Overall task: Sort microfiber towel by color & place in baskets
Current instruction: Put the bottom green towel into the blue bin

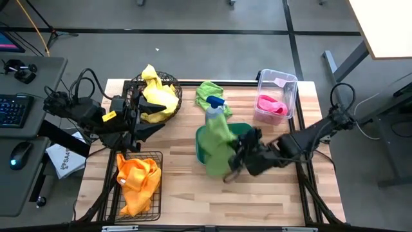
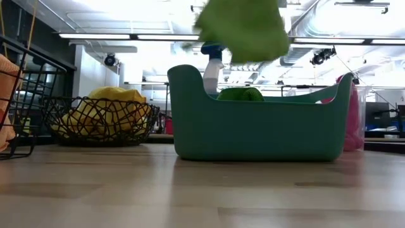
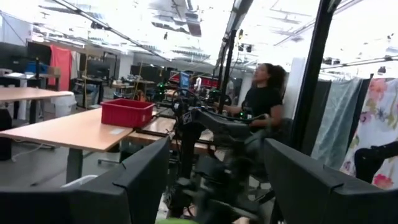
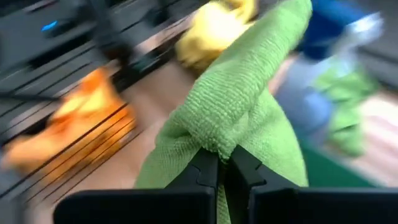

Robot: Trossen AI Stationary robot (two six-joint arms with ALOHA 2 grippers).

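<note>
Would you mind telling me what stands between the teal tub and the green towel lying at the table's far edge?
The blue-grey spray bottle stands between the teal tub and that green towel, as the high view shows.

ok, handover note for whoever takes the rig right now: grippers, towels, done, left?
Right gripper shut on a green towel, held above the teal tub.
Left gripper open, empty, waiting between the round wire basket and the rectangular wire basket.
Done: yellow towels in round basket, orange in rectangular, pink in clear bin.
Left: drop this towel; another green towel lies beyond the spray bottle.
</note>
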